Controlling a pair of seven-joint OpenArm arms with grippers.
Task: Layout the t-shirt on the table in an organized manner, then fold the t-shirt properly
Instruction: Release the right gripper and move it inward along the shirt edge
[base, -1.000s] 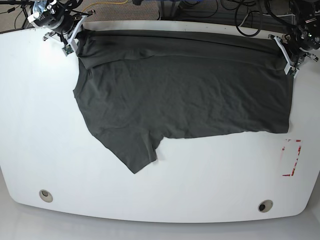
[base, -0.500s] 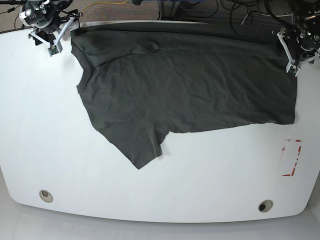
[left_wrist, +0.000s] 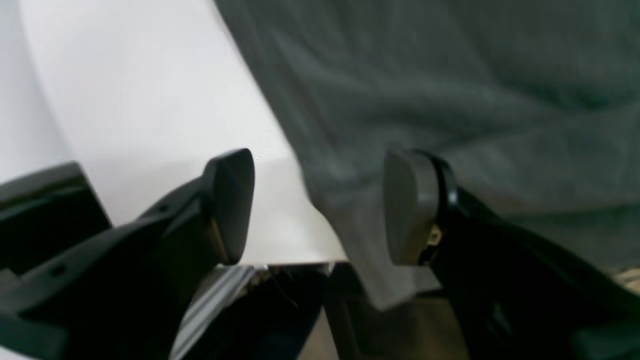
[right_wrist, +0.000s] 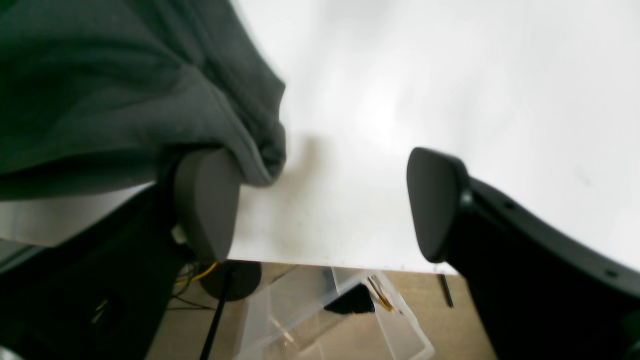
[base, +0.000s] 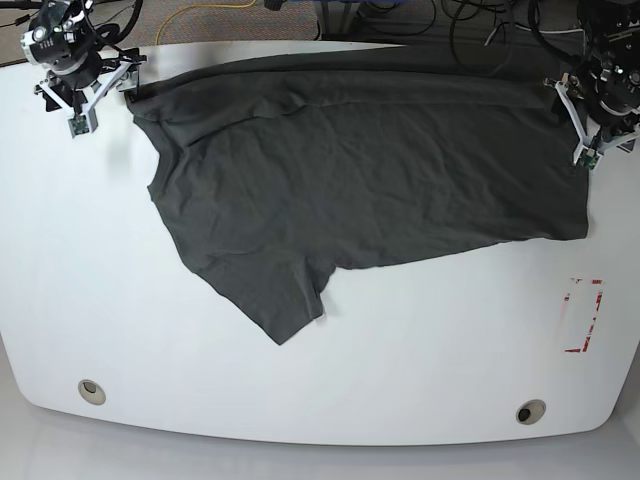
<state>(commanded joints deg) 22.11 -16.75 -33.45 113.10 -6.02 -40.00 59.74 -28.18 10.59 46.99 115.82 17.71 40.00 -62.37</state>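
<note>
The dark grey t-shirt (base: 360, 170) lies spread across the far half of the white table (base: 400, 360), with one sleeve (base: 285, 300) pointing toward the near edge. At the far left corner my right gripper (base: 100, 98) is open. In the right wrist view a bunched shirt corner (right_wrist: 150, 90) rests against one of the fingers (right_wrist: 205, 200) of the right gripper (right_wrist: 320, 202). At the far right my left gripper (base: 598, 148) is open too. In the left wrist view the left gripper (left_wrist: 320, 207) straddles a shirt corner (left_wrist: 360, 240) that hangs over the table edge.
A red-outlined rectangle (base: 583, 315) marks the table near its right edge. Two round metal grommet holes (base: 92, 391) (base: 531, 411) sit near the front. Cables lie on the floor behind the table. A clear plastic bin (right_wrist: 320, 310) stands below the far edge.
The far edge of the shirt is still folded over in a band. My right gripper has moved further left, off the shirt corner. The left gripper barely shifted.
</note>
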